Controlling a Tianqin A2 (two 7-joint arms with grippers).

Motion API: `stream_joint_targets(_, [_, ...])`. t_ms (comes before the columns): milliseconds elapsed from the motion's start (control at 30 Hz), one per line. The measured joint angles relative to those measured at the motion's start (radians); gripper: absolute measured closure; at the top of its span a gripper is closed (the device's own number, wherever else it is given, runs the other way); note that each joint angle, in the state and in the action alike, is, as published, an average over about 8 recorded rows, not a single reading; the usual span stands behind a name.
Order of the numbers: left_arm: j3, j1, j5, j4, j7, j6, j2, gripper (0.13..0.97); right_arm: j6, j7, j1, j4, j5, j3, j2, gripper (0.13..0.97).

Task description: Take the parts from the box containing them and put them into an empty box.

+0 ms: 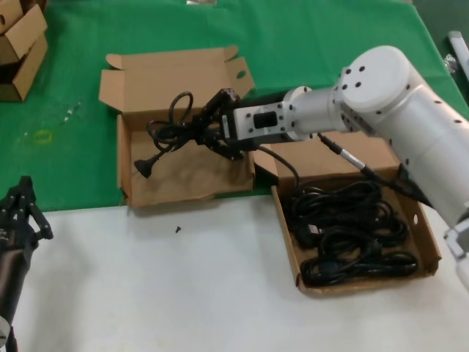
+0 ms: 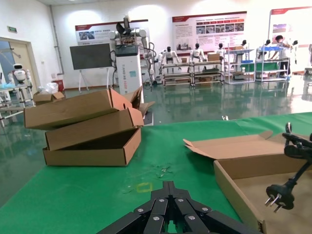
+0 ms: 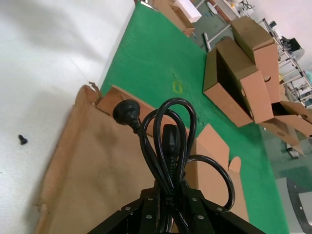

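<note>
Right gripper (image 1: 212, 128) is clamped on a coiled black power cord (image 1: 170, 125), holding it over the ragged-fronted empty box (image 1: 139, 192); one plug (image 1: 143, 168) hangs toward that box's floor. Remaining cords (image 1: 352, 235) lie heaped in the straight-walled box (image 1: 432, 249) beside the empty box. Left gripper (image 1: 22, 209) rests idle, fingers together, well apart from the empty box.

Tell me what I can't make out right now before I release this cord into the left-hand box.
- Right gripper: shut on the power cord; the cord bundle hides its fingertips in the right wrist view.
- Empty box: the arm covers its right wall in the head view.
- Box containing them: the arm hides its lid; the tangled cords can't be counted.
- Left gripper: parked at the table's near left; the frame edge cuts off its finger bases in its wrist view.
</note>
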Motion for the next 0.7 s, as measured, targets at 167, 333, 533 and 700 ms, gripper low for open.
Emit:
stream_joint_targets(167, [0.000, 0.000, 0.000, 0.000, 0.000, 0.000, 0.000, 0.954, 0.035, -0.120, 0.044, -0.154, 0.028, 0.028, -0.055, 0.876])
stream_joint_targets(333, [0.000, 0.000, 0.000, 0.000, 0.000, 0.000, 0.000, 0.954, 0.063, -0.236, 0.089, -0.299, 0.058, 0.063, -0.100, 0.865])
stream_joint_targets(533, [0.000, 0.000, 0.000, 0.000, 0.000, 0.000, 0.000, 0.954, 0.076, -0.331, 0.126, -0.409, 0.086, 0.100, -0.132, 0.811])
stream_joint_targets(700, [0.000, 0.000, 0.000, 0.000, 0.000, 0.000, 0.000, 0.954, 0.076, -0.372, 0.138, -0.449, 0.103, 0.124, -0.144, 0.802])
